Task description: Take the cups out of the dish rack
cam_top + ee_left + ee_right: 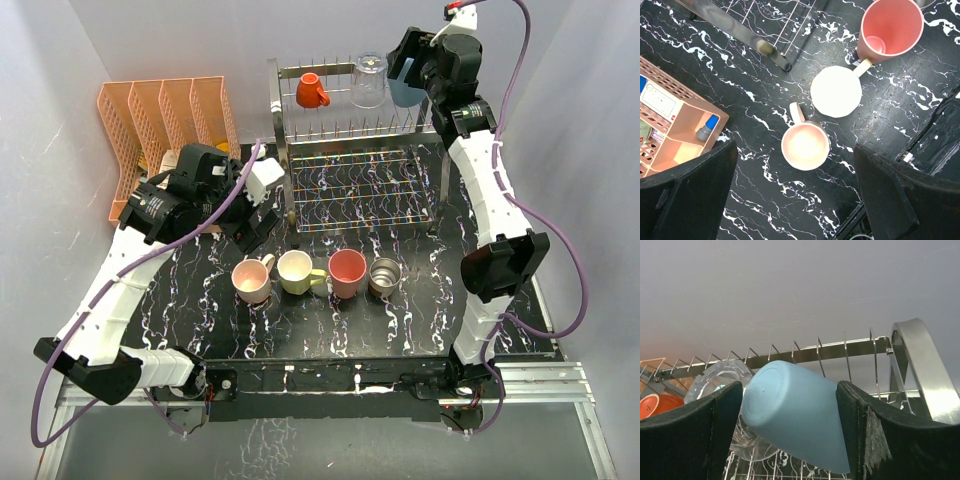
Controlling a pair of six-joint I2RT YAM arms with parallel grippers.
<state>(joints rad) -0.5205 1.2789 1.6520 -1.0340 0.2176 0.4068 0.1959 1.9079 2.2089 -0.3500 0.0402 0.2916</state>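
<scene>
While astride the light blue tumbler (797,415), right claw (788,392), grip unclear; left claw (795,150) agape.

Small mug (311,91), glass (368,80), tumbler (403,95) on dish rack (360,190) top, four cups (347,272) in row before it

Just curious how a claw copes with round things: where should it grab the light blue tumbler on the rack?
Across its side wall near the base, a finger each side. The light blue tumbler lies tilted on the dish rack, handleless, base facing the right gripper, so come from that end.
</scene>
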